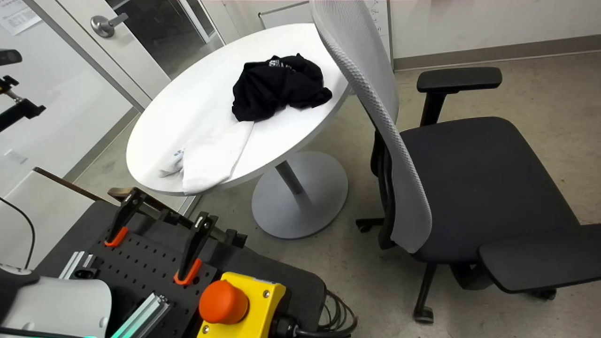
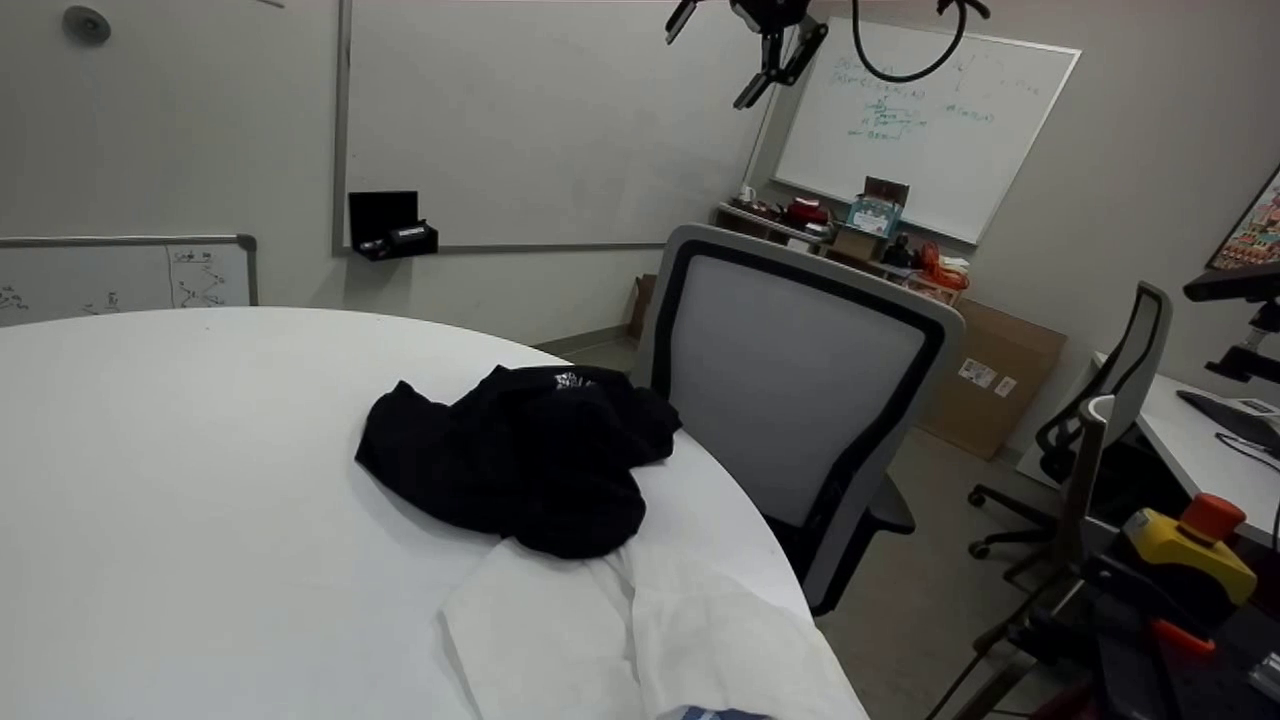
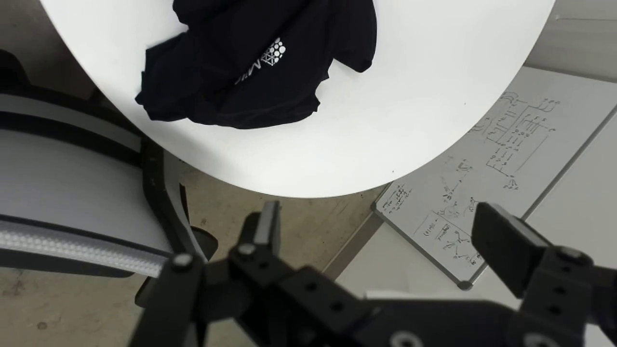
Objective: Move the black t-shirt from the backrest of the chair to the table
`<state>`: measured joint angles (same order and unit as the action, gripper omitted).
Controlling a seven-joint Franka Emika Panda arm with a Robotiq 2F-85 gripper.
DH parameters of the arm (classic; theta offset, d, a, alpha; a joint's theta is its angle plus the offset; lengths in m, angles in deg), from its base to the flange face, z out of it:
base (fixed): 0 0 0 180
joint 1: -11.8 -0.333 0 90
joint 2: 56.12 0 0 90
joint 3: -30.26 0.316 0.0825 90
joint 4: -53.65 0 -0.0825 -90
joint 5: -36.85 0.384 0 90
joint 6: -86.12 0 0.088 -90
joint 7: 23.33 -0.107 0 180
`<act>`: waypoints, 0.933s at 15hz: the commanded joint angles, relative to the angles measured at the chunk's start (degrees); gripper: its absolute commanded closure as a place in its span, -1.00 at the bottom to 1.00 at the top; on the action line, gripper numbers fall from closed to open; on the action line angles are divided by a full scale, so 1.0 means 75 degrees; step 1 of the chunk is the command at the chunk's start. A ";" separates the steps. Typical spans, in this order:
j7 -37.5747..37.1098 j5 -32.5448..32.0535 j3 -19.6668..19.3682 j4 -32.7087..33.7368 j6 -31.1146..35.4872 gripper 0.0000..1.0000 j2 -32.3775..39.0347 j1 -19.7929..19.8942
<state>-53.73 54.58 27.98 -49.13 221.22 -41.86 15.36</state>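
One black t-shirt [image 1: 281,87], and there it is, bunched up on the white round table [image 1: 202,94] near the rim, its white logo [image 3: 273,52] facing up in the wrist view! Right beside that rim stands the office chair [image 1: 450,188], grey mesh backrest [image 2: 800,380] nearest the table, black seat [image 1: 488,188] beyond it. And here's the gripper [image 2: 707,70], up at the top of an exterior view, fingers [image 3: 503,250] spread wide, nothing between them, well apart from the shirt. Touching the shirt, a white cloth [image 1: 213,155] runs out to the table's edge, a flash of blue print [image 2: 720,714] showing on it. Over to the black bench [image 1: 300,281]: two black-and-orange clamps [image 1: 193,244], and near them a red-orange emergency stop button [image 1: 223,303] on its yellow box [image 1: 258,300]. At the back, a whiteboard [image 2: 980,160] carries green handwriting [image 2: 888,118], and below it a brown cardboard box [image 2: 1000,345] with white labels [image 2: 977,373] stands on the floor [image 2: 910,580]. Away to the side, another chair [image 2: 1140,345] stands at a white desk [image 2: 1195,430], a framed picture [image 2: 1252,230] hanging on the wall [image 2: 1140,130] above.
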 commanded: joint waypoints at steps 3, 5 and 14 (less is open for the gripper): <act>0.0474 0.0213 0.0057 -0.0055 -0.0379 -1.00 0.0107 -0.0046; 0.0911 0.0231 0.0261 -0.0390 -0.0694 -1.00 0.0199 -0.0182; 0.2359 -0.0209 0.0999 -0.1735 -0.1472 -1.00 0.0710 -0.0932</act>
<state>-40.32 54.43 35.10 -60.83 214.01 -36.96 9.25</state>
